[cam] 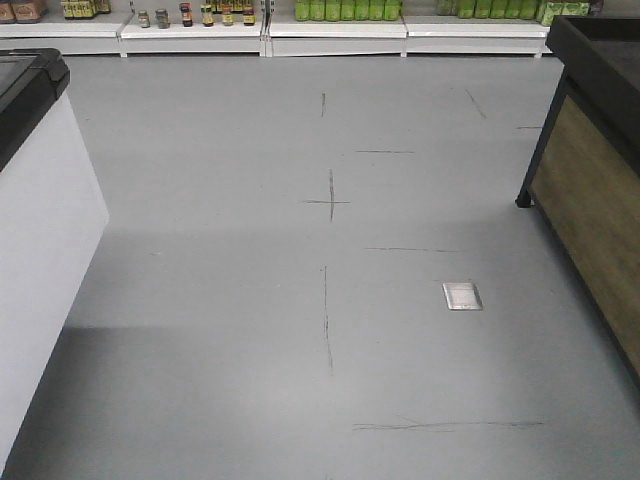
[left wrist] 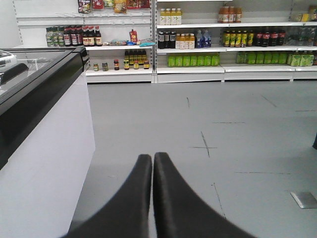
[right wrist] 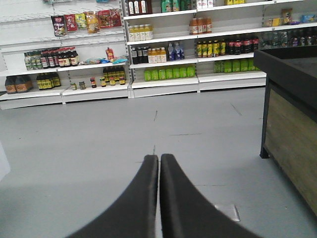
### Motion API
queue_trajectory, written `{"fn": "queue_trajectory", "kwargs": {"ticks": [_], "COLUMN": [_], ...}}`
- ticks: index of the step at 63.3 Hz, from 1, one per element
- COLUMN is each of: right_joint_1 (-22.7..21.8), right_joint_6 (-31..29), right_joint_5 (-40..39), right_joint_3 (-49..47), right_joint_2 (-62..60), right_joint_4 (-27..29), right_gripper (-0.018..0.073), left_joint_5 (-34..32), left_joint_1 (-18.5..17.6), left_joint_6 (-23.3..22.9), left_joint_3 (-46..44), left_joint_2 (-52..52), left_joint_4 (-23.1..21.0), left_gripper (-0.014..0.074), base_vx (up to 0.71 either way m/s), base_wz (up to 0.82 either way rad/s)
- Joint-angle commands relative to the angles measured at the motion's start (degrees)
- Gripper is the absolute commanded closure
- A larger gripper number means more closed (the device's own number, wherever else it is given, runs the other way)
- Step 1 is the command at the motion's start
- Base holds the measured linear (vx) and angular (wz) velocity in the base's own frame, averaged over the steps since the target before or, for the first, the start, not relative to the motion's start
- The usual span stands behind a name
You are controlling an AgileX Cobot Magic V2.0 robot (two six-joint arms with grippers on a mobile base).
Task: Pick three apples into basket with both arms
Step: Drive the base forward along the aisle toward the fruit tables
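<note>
No apples and no basket show in any view; both are out of view. In the left wrist view my left gripper point(left wrist: 152, 156) is shut, its two black fingers pressed together with nothing between them, pointing over the grey floor toward the shelves. My right gripper point(right wrist: 159, 157) in the right wrist view is likewise shut and holds nothing, aimed across the floor. Neither arm appears in the front view.
A white chest freezer with a black rim point(cam: 30, 200) stands at the left. A black-framed wooden display stand point(cam: 600, 180) is at the right. Shelves of bottles and jars point(left wrist: 188, 49) line the far wall. A metal floor plate point(cam: 462, 295) lies in the grey floor.
</note>
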Motion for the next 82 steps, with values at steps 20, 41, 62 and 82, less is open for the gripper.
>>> {"fn": "queue_trajectory", "kwargs": {"ticks": [20,41,62,82], "right_joint_1": [-0.41,-0.41,-0.41,-0.41], "right_joint_6": [-0.46,-0.46,-0.46,-0.46], "right_joint_5": [-3.85,-3.85,-3.85,-3.85], "right_joint_3": [0.85,0.85,0.85,0.85], "right_joint_2": [-0.78,-0.78,-0.78,-0.78], "right_joint_4": [-0.64,-0.64,-0.64,-0.64], "right_gripper": [0.0564,0.0564,0.0564,0.0564], "left_joint_5": [-4.06,-4.06,-4.06,-4.06], "left_joint_1": [0.04,0.04,0.04,0.04], "left_joint_6": [-0.16,-0.16,-0.16,-0.16], "left_joint_3": [0.52,0.52,0.52,0.52], "left_joint_2": [-0.88,-0.88,-0.88,-0.88], "left_joint_4": [-0.03,-0.03,-0.03,-0.03], "left_gripper": [0.0603,0.0603,0.0603,0.0603], "base_vx": [0.0,0.0,0.0,0.0], "base_wz": [0.0,0.0,0.0,0.0]}}
